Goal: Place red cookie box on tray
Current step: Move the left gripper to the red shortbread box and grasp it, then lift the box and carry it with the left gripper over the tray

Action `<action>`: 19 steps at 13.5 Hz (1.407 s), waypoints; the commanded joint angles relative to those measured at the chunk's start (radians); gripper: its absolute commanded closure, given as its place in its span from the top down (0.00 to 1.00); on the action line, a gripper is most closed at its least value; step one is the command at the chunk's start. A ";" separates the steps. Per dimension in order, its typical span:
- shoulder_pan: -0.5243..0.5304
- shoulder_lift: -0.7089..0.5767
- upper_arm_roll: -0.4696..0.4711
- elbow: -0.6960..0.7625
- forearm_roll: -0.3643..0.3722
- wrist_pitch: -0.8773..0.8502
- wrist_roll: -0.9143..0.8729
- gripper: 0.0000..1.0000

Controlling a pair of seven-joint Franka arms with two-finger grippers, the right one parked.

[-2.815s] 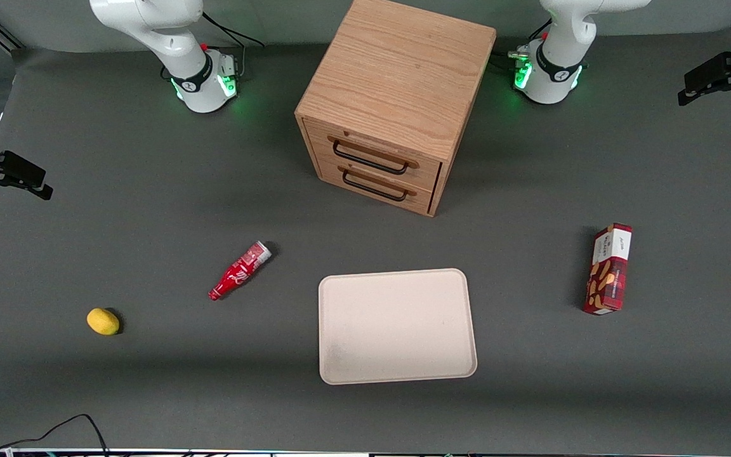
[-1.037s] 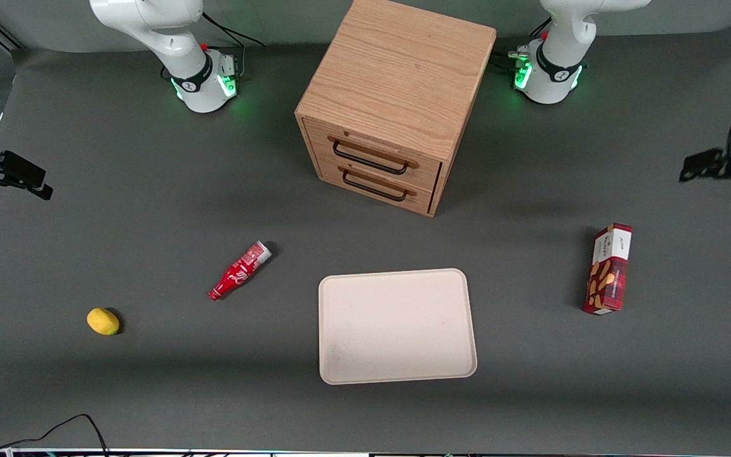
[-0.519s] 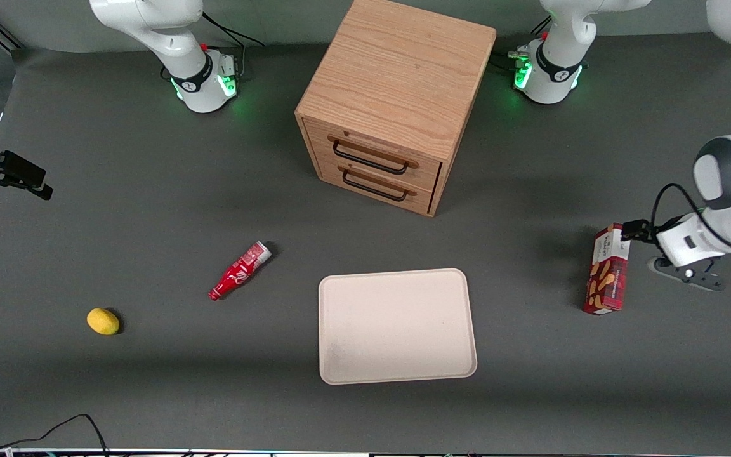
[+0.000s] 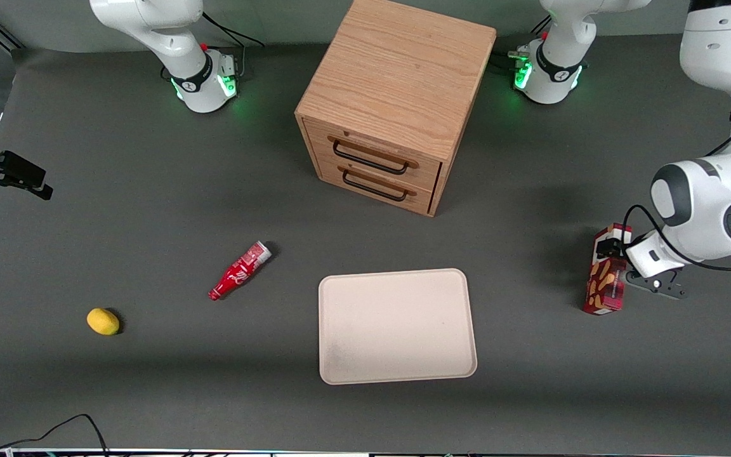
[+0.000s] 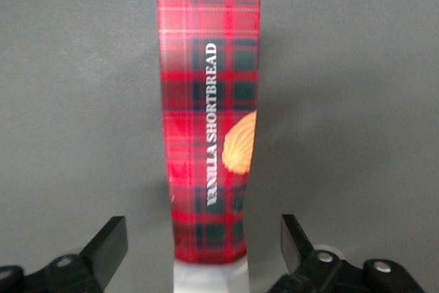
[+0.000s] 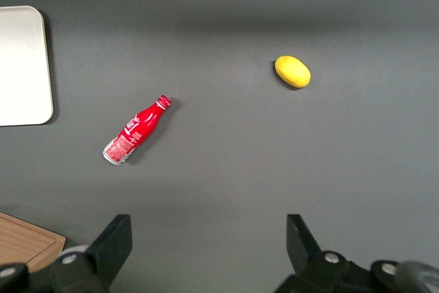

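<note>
Cookie box: you have the slim dark-red plaid cardboard cookie box (image 4: 605, 289) lying flat on the dark grey surface (image 4: 118, 209), toward the working arm's end, well apart from the tray. In your wrist view the box (image 5: 209, 128) shows its narrow plaid side with white "VANILLA SHORTBREAD" lettering and part of a tan cookie picture.

Tool: your left arm's tool (image 4: 613, 246) sits over the end of the box that lies farther from the front camera. In the wrist view the tool (image 5: 204, 245) is spread wide; one black fingertip (image 5: 108, 241) stands on each side of the box, with a gap of grey surface between each tip and the cardboard. Nothing is held.

Tray: the large flat cream-beige rectangular tray with rounded corners (image 4: 397, 327) lies near the table's middle, nearer the front camera than the drawer unit. Nothing rests on it.

Drawer unit: the light oak wooden cabinet with two black-handled drawers (image 4: 394, 101) stands farther from the front camera than the tray; both drawers are closed.

Bottle: the small red bottle with a white label (image 4: 239, 271) lies on its side beside the tray, toward the parked arm's end.

Lemon: the small yellow lemon-shaped object (image 4: 103, 321) lies farther still toward that end.
</note>
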 commanded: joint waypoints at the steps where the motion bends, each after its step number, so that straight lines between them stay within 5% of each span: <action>1: -0.007 -0.002 0.005 -0.011 -0.040 0.019 0.022 0.00; 8: -0.002 -0.031 0.006 0.011 -0.045 -0.024 0.065 0.00; 14: -0.001 -0.128 0.013 0.398 -0.031 -0.603 -0.075 0.00; 19: -0.010 -0.128 -0.079 0.724 -0.032 -0.938 -0.459 0.00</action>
